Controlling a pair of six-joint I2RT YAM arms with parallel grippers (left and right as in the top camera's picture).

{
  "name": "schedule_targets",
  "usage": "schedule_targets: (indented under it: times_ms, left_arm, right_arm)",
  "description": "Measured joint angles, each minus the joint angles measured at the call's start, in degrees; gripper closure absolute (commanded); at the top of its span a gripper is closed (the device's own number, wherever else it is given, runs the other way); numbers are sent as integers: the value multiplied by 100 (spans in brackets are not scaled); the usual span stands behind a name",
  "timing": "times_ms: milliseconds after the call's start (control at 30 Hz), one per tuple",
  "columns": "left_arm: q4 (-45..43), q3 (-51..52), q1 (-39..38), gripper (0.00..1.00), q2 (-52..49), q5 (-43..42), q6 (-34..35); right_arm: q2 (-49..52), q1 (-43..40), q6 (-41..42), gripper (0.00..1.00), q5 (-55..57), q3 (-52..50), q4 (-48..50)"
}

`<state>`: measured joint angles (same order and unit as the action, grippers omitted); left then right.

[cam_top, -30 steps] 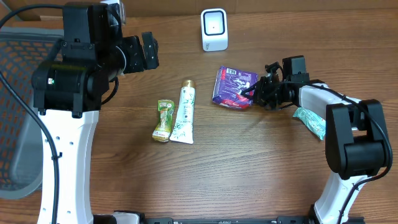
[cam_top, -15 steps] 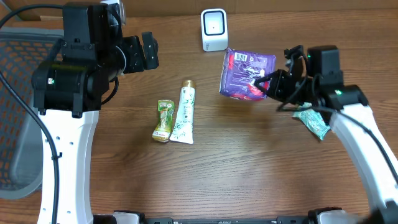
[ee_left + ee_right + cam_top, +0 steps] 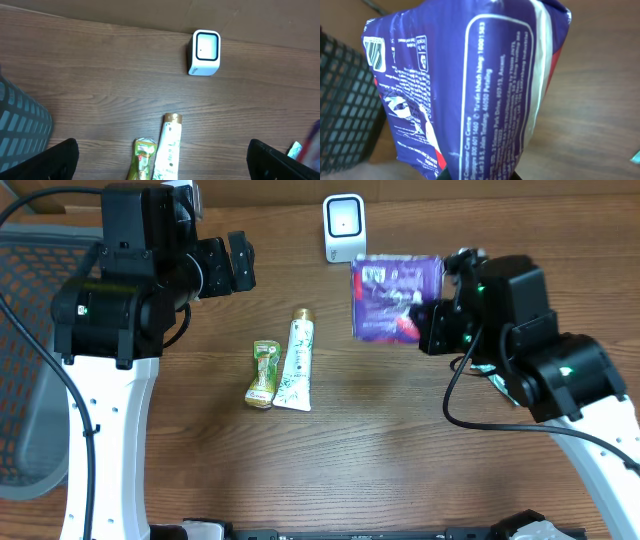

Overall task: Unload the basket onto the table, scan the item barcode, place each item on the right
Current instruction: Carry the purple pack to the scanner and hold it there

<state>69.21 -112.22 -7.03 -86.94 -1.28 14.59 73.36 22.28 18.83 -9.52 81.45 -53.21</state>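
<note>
Right hand (image 3: 422,317): fingers pressed together, pinching one edge of the purple packet (image 3: 470,90). The packet fills the right wrist view. Its fine-print face is toward the lens, with the barcode (image 3: 374,52) at the upper-left corner there.

Mid-surface (image 3: 380,450): a toothpaste tube (image 3: 295,360) lies flat, gold cap toward the far edge. A small green-yellow sachet (image 3: 263,374) lies just beside it on the left; contact cannot be told.

Farther back, overhead view: the packet is held off the surface, its far-left corner just beside the white scanner (image 3: 344,227).

Left hand (image 3: 228,265): fingers spread wide, nothing between them, left of the scanner.

The scanner stands upright near the far edge. A mesh basket (image 3: 25,330) is at far left.
</note>
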Motion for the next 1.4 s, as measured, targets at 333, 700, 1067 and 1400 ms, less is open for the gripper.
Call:
schedule_targets:
  times_ms: [333, 700, 1067, 1400]
  left_arm:
    - [-7, 0, 0, 0, -2, 2, 0]
    - [-7, 0, 0, 0, -13, -2, 0]
    - [-2, 0, 0, 0, -15, -2, 0]
    - [0, 0, 0, 0, -15, 0, 0]
  right_arm:
    - [1215, 37, -96, 96, 804, 1287, -988]
    - [4686, 243, -743, 96, 4105, 4380, -1075]
    - [5910, 621, -4301, 96, 6157, 4391, 2592]
    - [6402, 621, -6717, 96, 5963, 4391, 3300]
